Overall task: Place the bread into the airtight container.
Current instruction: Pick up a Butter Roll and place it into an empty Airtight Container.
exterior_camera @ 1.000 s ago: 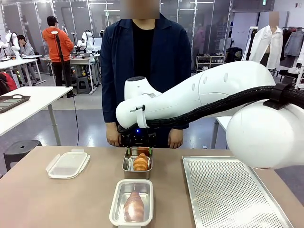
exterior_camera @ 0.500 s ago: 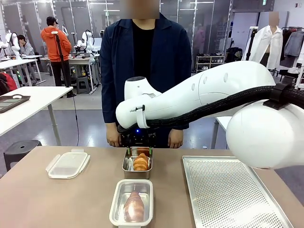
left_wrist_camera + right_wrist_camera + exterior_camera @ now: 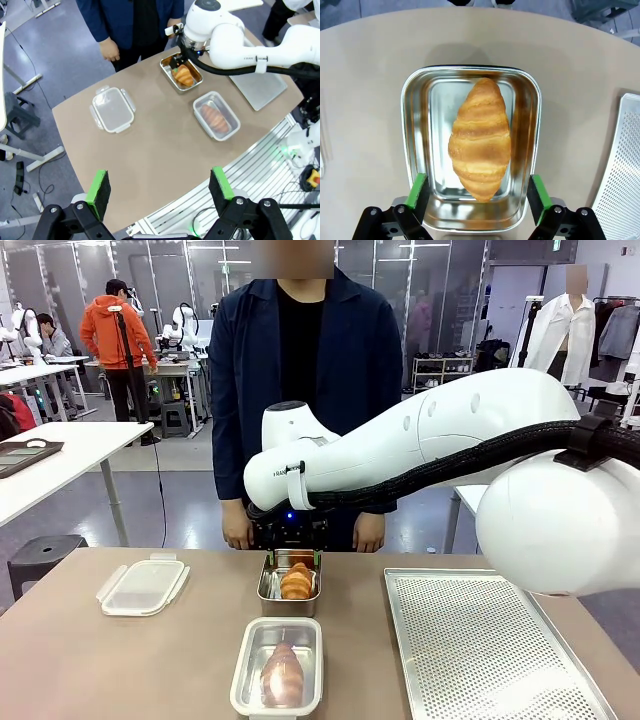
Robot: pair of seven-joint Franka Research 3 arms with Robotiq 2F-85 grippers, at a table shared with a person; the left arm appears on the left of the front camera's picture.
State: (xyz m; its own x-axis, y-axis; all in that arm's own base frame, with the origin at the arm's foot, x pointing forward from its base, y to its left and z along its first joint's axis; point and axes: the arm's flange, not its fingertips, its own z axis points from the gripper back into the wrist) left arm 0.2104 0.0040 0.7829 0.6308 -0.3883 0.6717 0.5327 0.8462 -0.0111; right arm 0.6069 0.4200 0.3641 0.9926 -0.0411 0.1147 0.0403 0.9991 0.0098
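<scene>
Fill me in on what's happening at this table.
The right gripper hangs with its jaws open over a croissant lying in a metal tray. Nearer the robot, a clear container already holds another croissant; its lid lies apart. The left gripper waits high, open. A person stands watching.

From high above the table (image 3: 150, 150), the left gripper (image 3: 159, 187) hangs with its green pads (image 3: 99, 186) spread wide and nothing between them. Near the far edge a croissant (image 3: 184, 76) lies in a steel tray (image 3: 169, 80), with the right gripper (image 3: 181, 60) poised directly over it — whether its fingers touch the bread cannot be told. Just beside that tray sits a clear container (image 3: 216, 115) holding a second croissant (image 3: 214, 116); the container's loose lid rests well apart toward the other end, and a perforated tray (image 3: 260, 90) lies beyond — a person's hand (image 3: 109, 50) hangs past the far edge.
</scene>
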